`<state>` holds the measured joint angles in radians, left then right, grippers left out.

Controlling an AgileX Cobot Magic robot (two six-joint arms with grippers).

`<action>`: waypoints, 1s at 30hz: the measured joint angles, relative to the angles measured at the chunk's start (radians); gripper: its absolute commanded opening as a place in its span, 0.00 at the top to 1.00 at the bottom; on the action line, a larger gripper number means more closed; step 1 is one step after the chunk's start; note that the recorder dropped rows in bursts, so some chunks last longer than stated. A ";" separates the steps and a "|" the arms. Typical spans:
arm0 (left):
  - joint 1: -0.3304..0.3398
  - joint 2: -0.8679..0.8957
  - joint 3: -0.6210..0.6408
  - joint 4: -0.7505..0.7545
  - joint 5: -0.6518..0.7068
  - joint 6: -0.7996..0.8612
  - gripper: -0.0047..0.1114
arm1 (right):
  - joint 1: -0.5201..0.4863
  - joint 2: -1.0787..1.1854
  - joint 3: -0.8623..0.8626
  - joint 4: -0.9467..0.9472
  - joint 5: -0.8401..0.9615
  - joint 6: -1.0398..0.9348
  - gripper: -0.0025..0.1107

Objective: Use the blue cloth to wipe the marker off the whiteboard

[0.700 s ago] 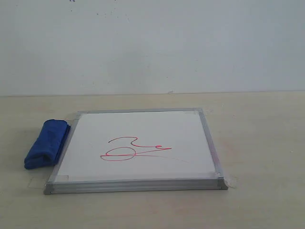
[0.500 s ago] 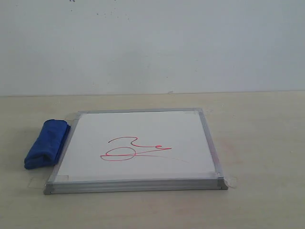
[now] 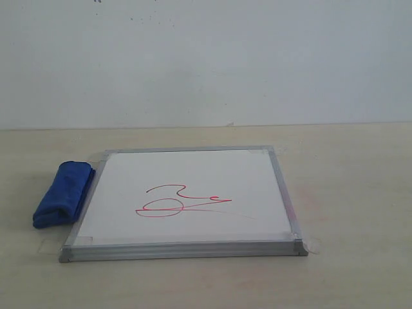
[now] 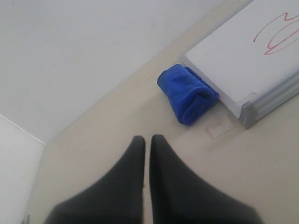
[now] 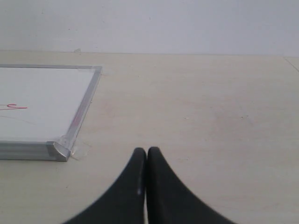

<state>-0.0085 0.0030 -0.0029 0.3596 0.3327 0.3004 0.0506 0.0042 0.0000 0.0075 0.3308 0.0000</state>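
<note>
Fingers (image 4: 126,177) of the left gripper (image 4: 147,138) pressed together with only a hairline slit between, clasping nothing, over the beige table (image 3: 360,193). Same on the right gripper (image 5: 146,150): fingers (image 5: 163,186) closed tip to tip, empty, near a taped corner of the whiteboard (image 5: 42,102). In the exterior view, whiteboard flat at centre frame, with the red marker scribble (image 3: 177,201) unwiped just below its middle. Rolled blue cloth (image 3: 61,194) at left of frame, lying on the table against the board's left frame edge.
</note>
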 measured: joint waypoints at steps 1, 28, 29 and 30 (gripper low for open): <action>0.000 0.000 0.000 0.030 0.000 0.002 0.93 | 0.000 0.000 0.000 0.000 0.000 0.000 0.98; 0.000 0.000 -0.015 -0.596 -0.528 0.010 0.93 | 0.000 0.000 0.000 0.000 0.000 0.000 0.98; 0.000 0.000 -0.027 -0.596 -0.529 0.012 0.93 | 0.000 0.000 0.000 0.000 0.000 0.000 0.98; 0.000 0.000 -0.039 -0.596 -0.529 0.014 0.93 | 0.000 0.000 0.000 0.000 0.000 0.000 0.98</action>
<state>-0.0085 0.0030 -0.0423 -0.2366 -0.1960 0.3147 0.0506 0.0042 0.0000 0.0075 0.3308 0.0000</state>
